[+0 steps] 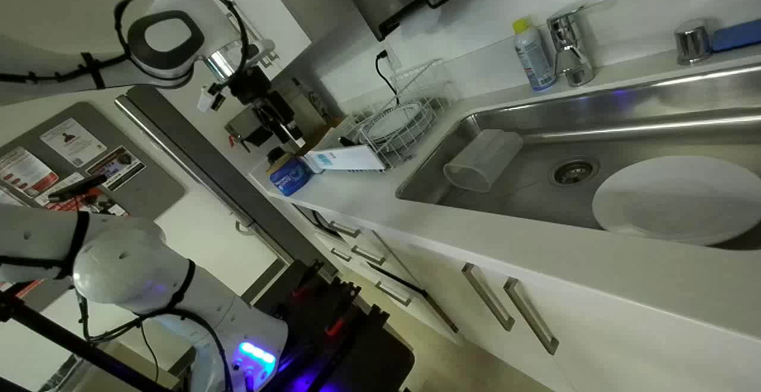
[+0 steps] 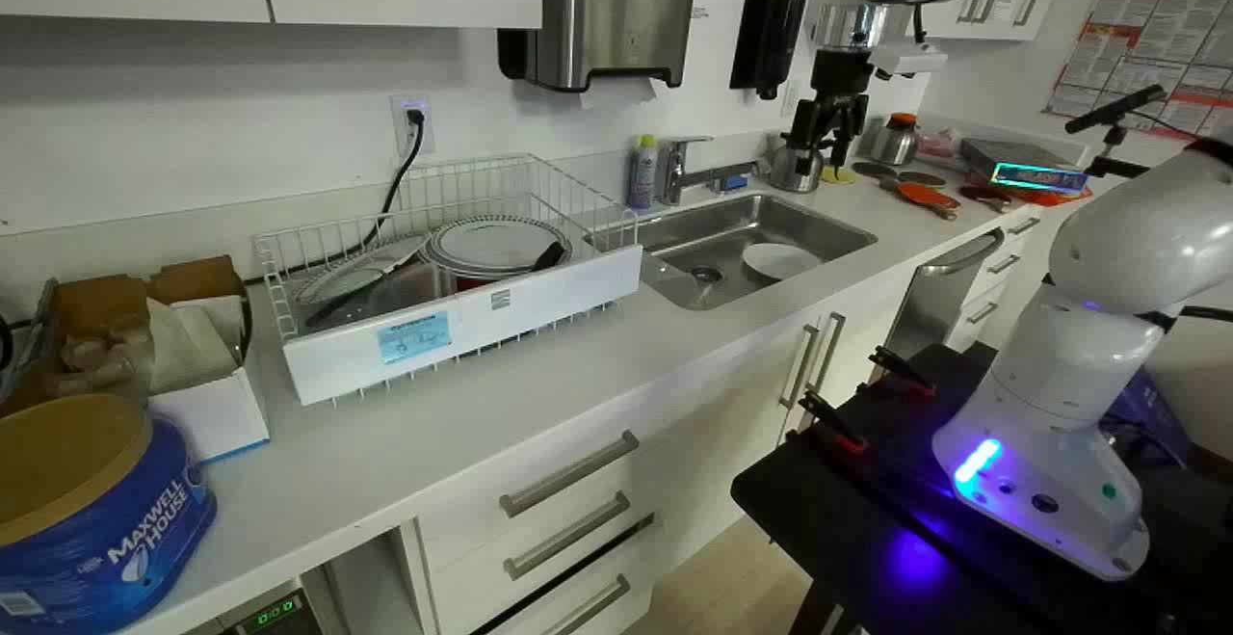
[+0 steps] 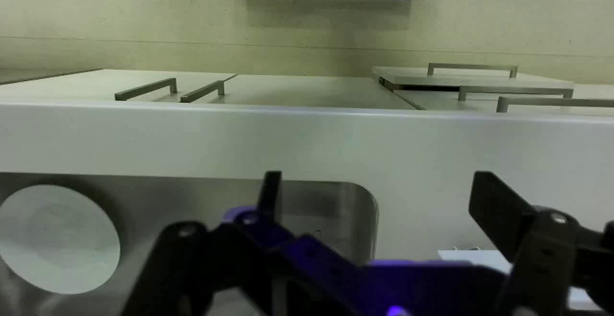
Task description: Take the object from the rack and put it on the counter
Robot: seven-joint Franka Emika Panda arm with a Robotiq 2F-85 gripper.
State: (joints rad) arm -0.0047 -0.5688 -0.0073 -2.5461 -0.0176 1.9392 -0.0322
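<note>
Since the tool [image 3: 378, 177] hangs empty, jaws apart, approach seems the step; next it must reach the rack [image 2: 583, 190].

In an exterior view the camera, rolled aslant, looks down along the counter [image 1: 505, 240] from near the sink [image 1: 529, 198], which looms at right; the rack [image 1: 407, 139] lies farther off, above centre. In an exterior view the camera looks the opposite way, a coffee tub [image 2: 106, 519] close at lower left. Both exterior views share rack, sink and arm [image 2: 1050, 375]. The wrist camera looks steeply down past the gripper [image 3: 377, 177] over the counter's edge, floor [image 3: 144, 18] at top, and shares the sink with both.
</note>
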